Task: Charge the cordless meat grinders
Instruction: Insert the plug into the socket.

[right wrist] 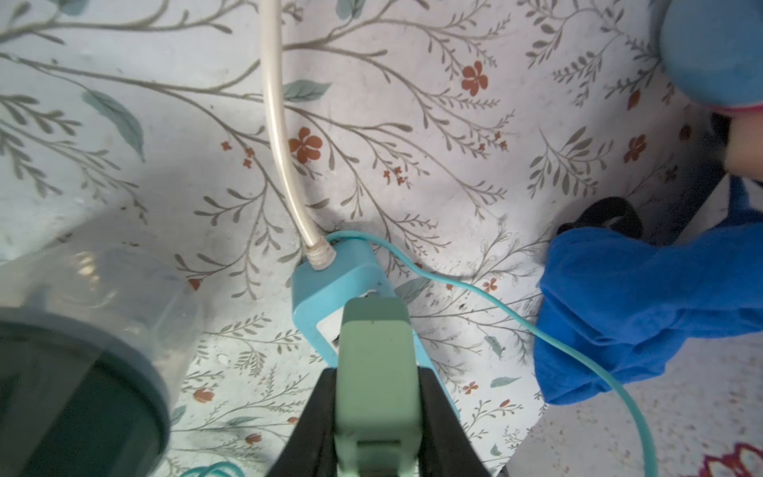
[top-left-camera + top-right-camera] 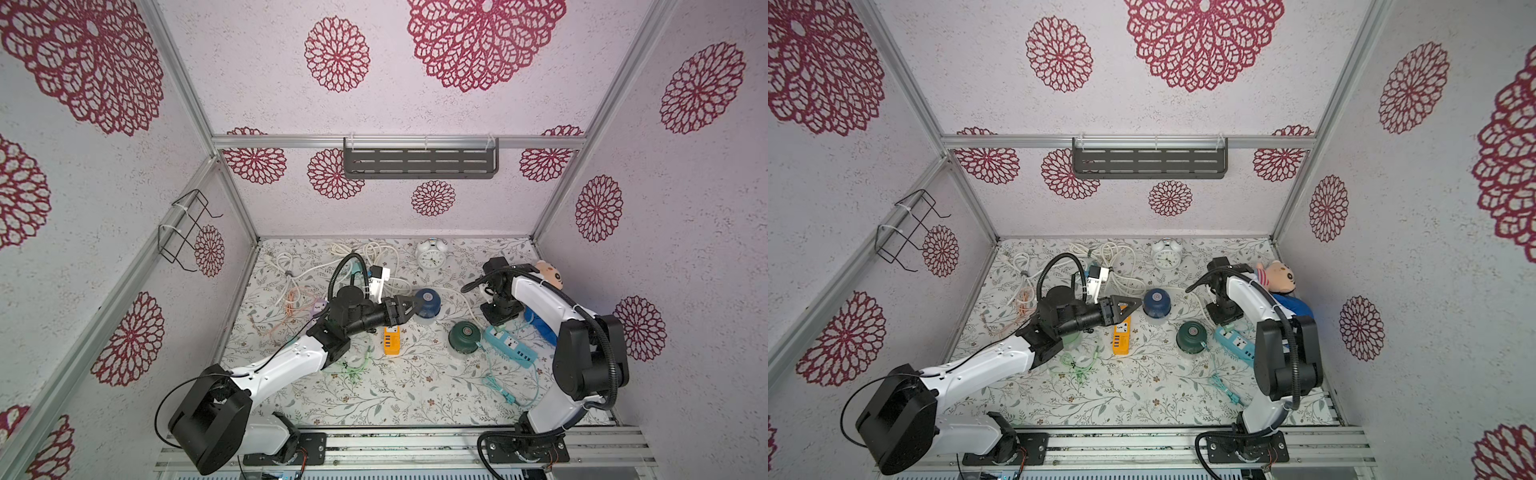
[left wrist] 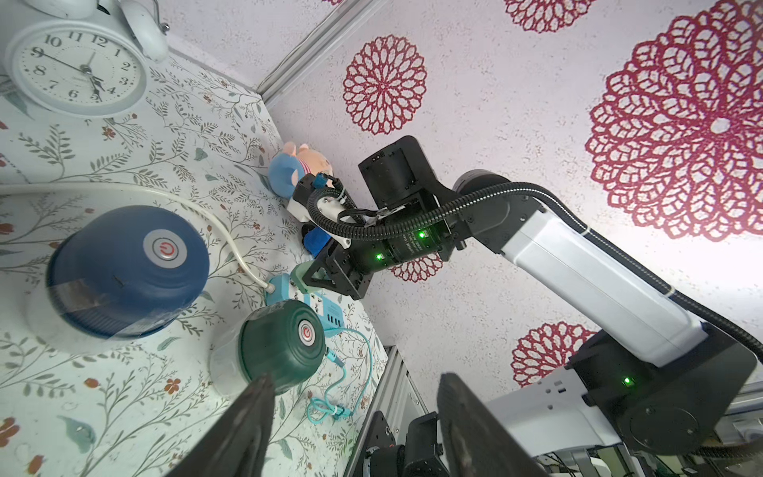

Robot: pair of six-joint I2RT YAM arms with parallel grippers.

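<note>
1. The whole table (image 2: 395,395) (image 2: 1121,395) is seen from high above in both top views.
2. The left wrist view is aimed low across it toward the right arm (image 3: 578,264).
3. The blue power strip (image 1: 313,289) is seen closely from the right wrist.
4. The dark green grinder (image 2: 464,332) (image 2: 1192,336) (image 3: 280,342) (image 1: 74,413) is shared by all 4 views.

the navy blue grinder (image 3: 124,268) has a smooth, faintly glossy plastic dome, a brushed metal button and a clear plastic cup; the dark green grinder (image 3: 285,347) shines alike. the worktop (image 3: 124,392) looks like matt printed paper. the plush toy (image 1: 640,314) is soft blue cloth, the mint green plug (image 1: 375,359) matt plastic.
</note>
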